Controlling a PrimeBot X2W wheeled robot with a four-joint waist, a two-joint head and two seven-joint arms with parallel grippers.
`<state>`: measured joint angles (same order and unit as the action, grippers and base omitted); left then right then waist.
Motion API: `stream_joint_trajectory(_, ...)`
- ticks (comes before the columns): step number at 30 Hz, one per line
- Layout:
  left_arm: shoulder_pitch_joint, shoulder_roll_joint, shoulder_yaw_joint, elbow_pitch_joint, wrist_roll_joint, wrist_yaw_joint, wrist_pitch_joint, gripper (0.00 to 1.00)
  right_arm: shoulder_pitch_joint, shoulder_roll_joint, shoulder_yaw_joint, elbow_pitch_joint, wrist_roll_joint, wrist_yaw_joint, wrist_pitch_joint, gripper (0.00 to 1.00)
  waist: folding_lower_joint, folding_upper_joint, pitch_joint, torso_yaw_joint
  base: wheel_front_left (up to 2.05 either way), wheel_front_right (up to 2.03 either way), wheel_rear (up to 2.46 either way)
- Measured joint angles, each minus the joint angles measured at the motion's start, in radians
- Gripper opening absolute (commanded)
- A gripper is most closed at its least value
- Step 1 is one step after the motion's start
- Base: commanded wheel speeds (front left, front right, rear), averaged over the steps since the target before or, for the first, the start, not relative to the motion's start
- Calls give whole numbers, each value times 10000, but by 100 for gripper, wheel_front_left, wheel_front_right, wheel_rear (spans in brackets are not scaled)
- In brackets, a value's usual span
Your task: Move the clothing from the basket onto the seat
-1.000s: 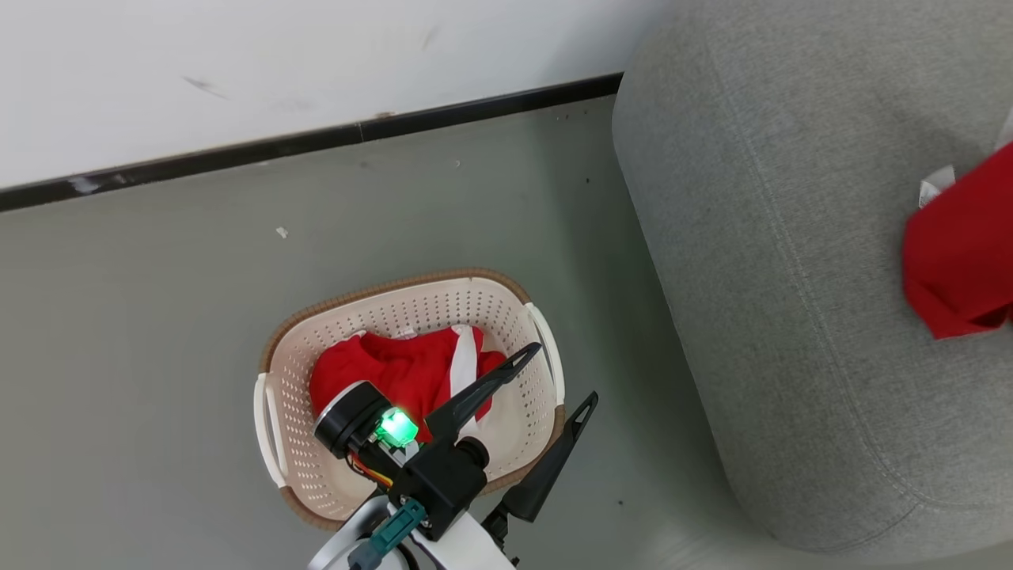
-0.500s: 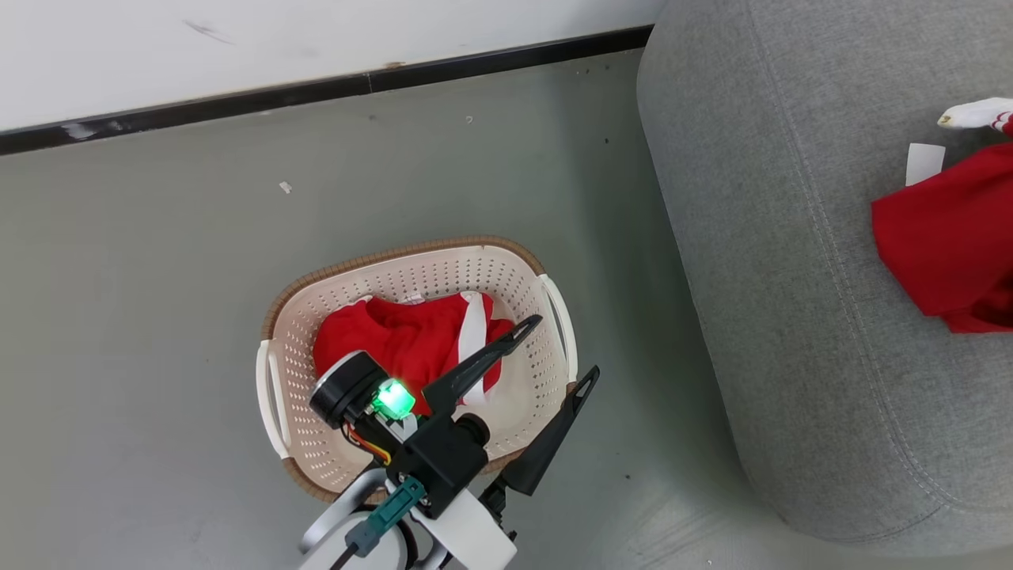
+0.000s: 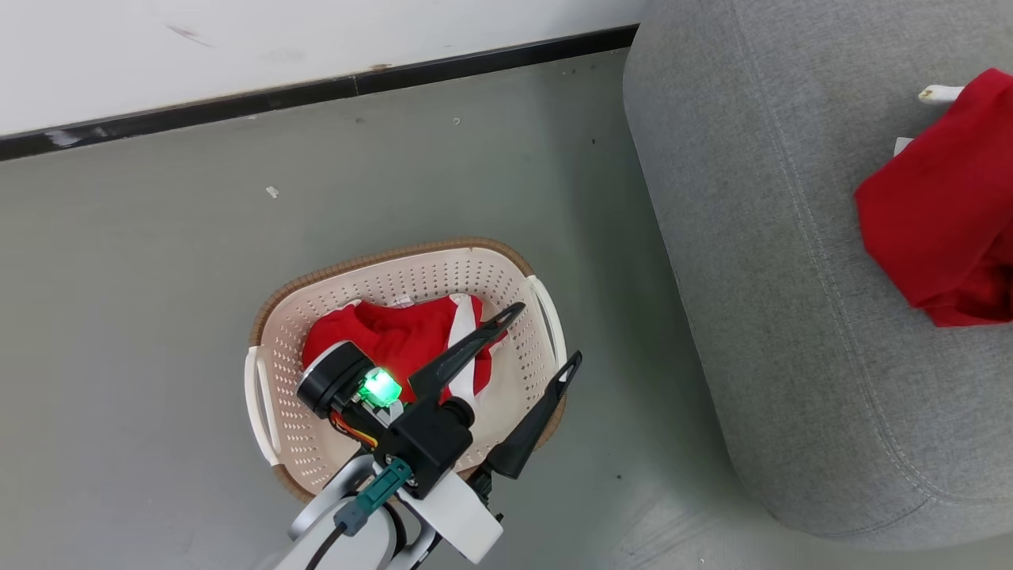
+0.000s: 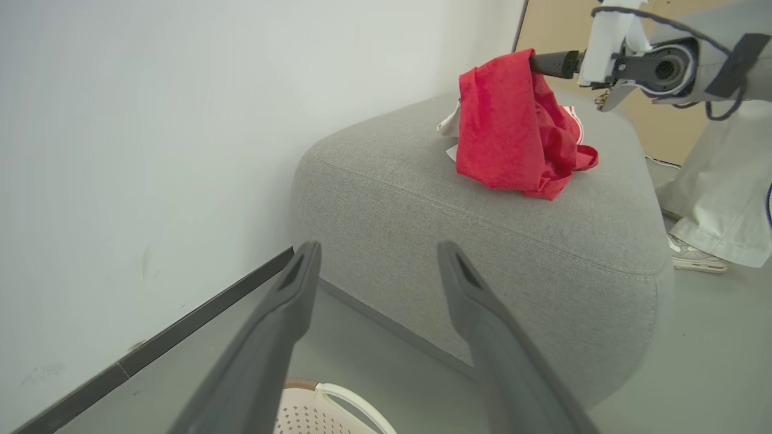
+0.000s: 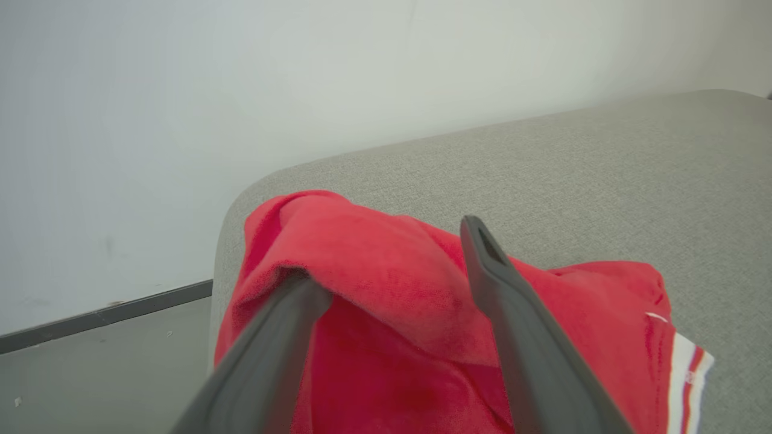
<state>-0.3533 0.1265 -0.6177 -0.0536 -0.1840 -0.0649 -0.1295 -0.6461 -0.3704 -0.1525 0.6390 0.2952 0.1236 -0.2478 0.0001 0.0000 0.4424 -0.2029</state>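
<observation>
Our left gripper [image 3: 546,332] hangs over the basket [image 3: 411,281], its two fingers [image 4: 288,313] spread wide with nothing between them; in its own wrist view they frame open air in front of the seat [image 4: 482,241]. The basket stands on the grey floor [image 3: 158,277] beside the seat, near a white wall [image 3: 237,39] with a dark skirting board [image 3: 316,83]. One red garment [image 3: 388,340] lies crumpled in the basket, a white band showing along its edge, and our wrist partly covers it in the head view. The other red garment [image 4: 506,132] is on the seat, well apart from the basket. Its lower folds rest on the grey cushion, while its top is lifted off it by our right gripper [image 4: 543,62], which reaches in from the side. In the right wrist view we see that gripper's fingers parted as well. One fingertip is tucked under a fold of the red cloth and the other [image 5: 485,271] stands bare above it, so the garment drapes over one finger rather than being pinched between the two. White and red stripes show at the garment's lower corner. Beyond the seat we see a person's pale trouser leg [image 4: 718,199] and a shoe [image 4: 690,259] on the floor.
</observation>
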Motion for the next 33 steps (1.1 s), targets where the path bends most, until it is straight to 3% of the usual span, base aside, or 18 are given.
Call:
stream_joint_trajectory(18,-10,58,836,754,-384,207,-694,100,2822,625,-537,-2585,-589,0,-2,100,0,1,-736,-445,0,0,0)
stream_joint_trajectory(25,436,113,1381,1124,-631,556,-903,100,2940,894,105,-3801,-1127,0,-2,100,0,0,-1213,-506,0,0,0)
stream_joint_trajectory(33,949,326,2470,1392,-800,1273,-1112,100,2914,1505,1221,-4667,-1569,0,-46,100,0,0,-1889,-318,0,0,0)
